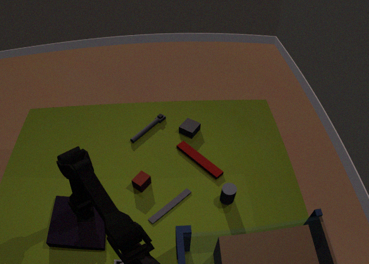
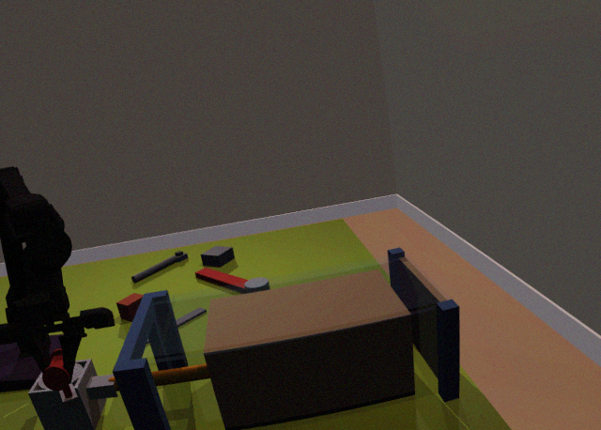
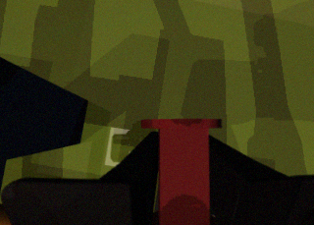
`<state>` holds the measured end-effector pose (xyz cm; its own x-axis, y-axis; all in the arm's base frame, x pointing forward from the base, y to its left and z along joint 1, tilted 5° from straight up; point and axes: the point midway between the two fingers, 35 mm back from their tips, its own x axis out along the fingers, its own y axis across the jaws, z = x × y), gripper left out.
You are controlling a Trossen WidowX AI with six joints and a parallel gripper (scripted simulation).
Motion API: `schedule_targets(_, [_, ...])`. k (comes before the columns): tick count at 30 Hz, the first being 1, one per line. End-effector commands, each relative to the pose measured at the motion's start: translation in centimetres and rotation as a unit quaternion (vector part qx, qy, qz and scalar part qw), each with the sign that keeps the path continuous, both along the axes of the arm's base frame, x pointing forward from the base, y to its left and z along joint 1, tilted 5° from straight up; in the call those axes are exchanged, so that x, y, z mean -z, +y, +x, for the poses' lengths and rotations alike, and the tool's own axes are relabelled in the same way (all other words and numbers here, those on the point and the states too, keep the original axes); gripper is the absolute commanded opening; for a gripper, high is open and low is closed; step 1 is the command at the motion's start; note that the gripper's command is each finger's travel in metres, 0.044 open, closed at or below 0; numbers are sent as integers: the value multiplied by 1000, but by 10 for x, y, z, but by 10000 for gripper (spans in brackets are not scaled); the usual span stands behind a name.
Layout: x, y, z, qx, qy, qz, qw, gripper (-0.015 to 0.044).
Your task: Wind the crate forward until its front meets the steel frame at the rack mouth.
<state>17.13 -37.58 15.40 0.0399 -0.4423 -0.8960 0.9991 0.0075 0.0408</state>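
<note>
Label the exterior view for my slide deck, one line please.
Gripper clamped on the red winch handle, crate short of the blue frame.

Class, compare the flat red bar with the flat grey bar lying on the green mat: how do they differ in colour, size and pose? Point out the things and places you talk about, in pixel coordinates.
The red bar (image 1: 199, 159) (image 2: 222, 278) is bright; the grey bar (image 1: 169, 206) (image 2: 192, 316) is dull. The red bar is wider and longer, the grey bar narrower and shorter. In the top view, the red bar slopes down to the right, while the grey bar slopes up to the right. Both are straight and lie flat.
</note>
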Motion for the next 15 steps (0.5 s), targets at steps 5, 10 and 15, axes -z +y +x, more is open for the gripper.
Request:
schedule_targets(5, [2,17,27,-35,-20,20,999,0])
schedule_targets(10, [2,17,27,-35,-20,20,999,0])
schedule_targets(15, [2,17,27,-35,-20,20,999,0])
